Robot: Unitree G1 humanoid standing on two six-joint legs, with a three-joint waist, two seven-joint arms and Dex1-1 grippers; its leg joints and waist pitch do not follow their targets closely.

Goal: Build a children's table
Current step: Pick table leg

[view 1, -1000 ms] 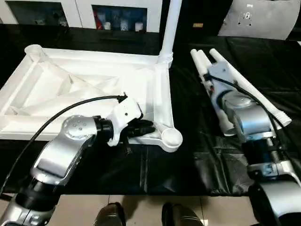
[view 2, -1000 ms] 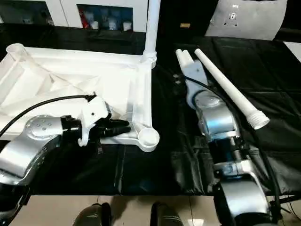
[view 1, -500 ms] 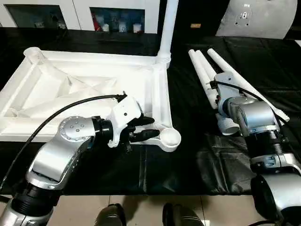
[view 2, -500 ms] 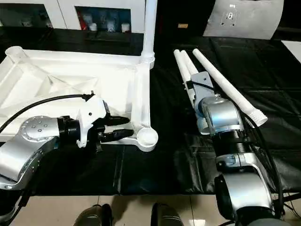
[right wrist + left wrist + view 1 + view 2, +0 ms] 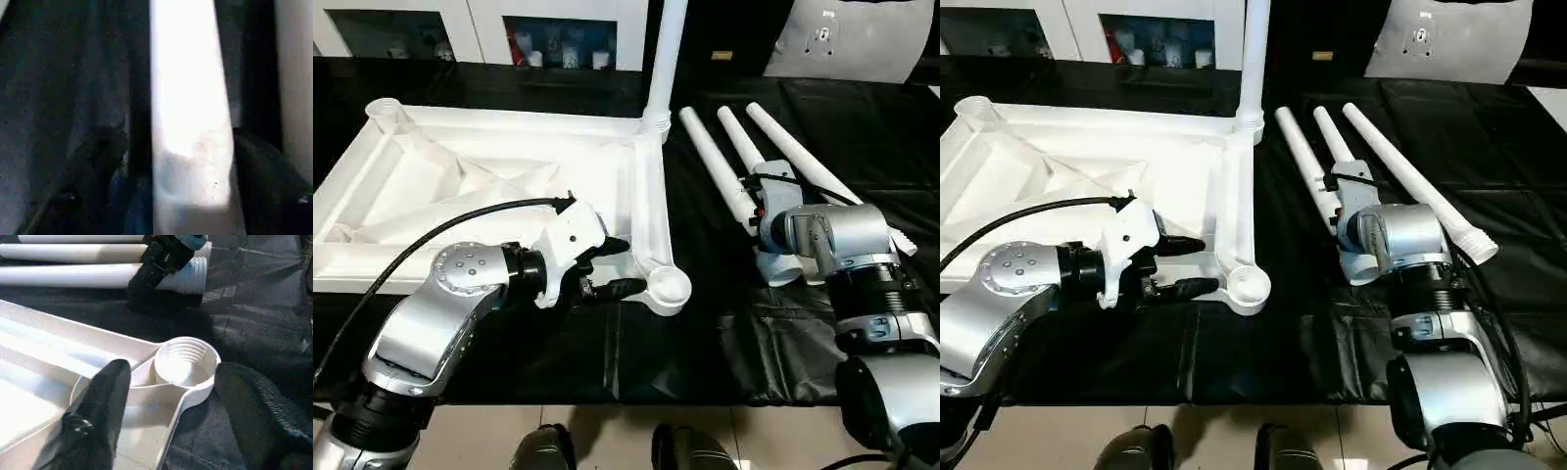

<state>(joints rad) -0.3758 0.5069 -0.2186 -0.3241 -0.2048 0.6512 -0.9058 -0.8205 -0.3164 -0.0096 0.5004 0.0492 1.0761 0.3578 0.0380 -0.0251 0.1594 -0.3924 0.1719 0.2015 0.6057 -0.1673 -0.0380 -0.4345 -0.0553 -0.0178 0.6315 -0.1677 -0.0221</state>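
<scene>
The white table top (image 5: 460,176) lies upside down on the black worktable, X-ribs up. One white leg (image 5: 663,59) stands upright in its far right socket. My left gripper (image 5: 625,266) is open beside the near right socket (image 5: 669,286), one finger (image 5: 105,396) over the near rim and the other (image 5: 254,396) outside it. Three loose legs lie to the right. My right gripper (image 5: 756,206) is open, astride the leftmost loose leg (image 5: 715,162) near its thick end. In the right wrist view that leg (image 5: 188,122) runs between the two dark fingers.
The other two loose legs (image 5: 739,147) (image 5: 803,157) lie fanned out just right of my right gripper. A pale panel (image 5: 847,39) and glass-fronted cabinets (image 5: 563,39) stand behind the worktable. Its front edge (image 5: 607,397) is near, with the robot's feet (image 5: 543,452) below.
My right wrist has drawn nearer along the legs, and the leftmost loose leg's far tip has swung left, away from the other two. My left gripper's fingers have spread at the near rim.
</scene>
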